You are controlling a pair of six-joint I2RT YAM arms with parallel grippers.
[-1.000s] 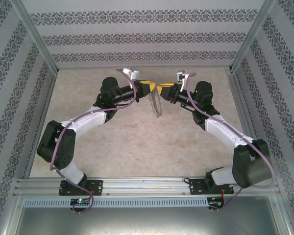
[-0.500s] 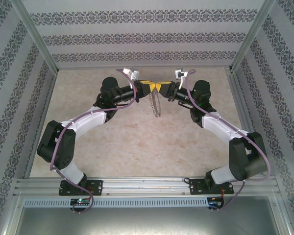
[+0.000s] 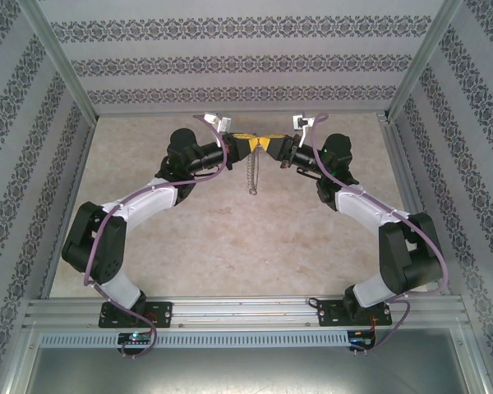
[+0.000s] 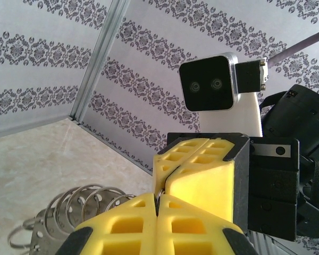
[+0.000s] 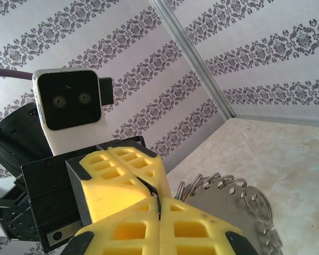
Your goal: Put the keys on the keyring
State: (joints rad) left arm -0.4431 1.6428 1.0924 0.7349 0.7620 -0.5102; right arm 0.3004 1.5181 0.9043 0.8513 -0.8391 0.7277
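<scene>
Tip-to-tip step: L claw [image 3: 251,145] pinches keyring [image 3: 252,173] top; R claw [image 3: 267,144] pressed together, tips meeting L claw's, contents unclear. Next: depends on what, if anything, R claw holds.

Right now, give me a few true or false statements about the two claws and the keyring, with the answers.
1. Both claws are shut. True: the left claw and the right claw each have their fingers pressed together.
2. The keyring lies flat on the table. False: the keyring dangles in the air above the table.
3. The claws are far apart. False: they meet tip to tip.
4. The keyring hangs from where the claws meet. True.
</scene>
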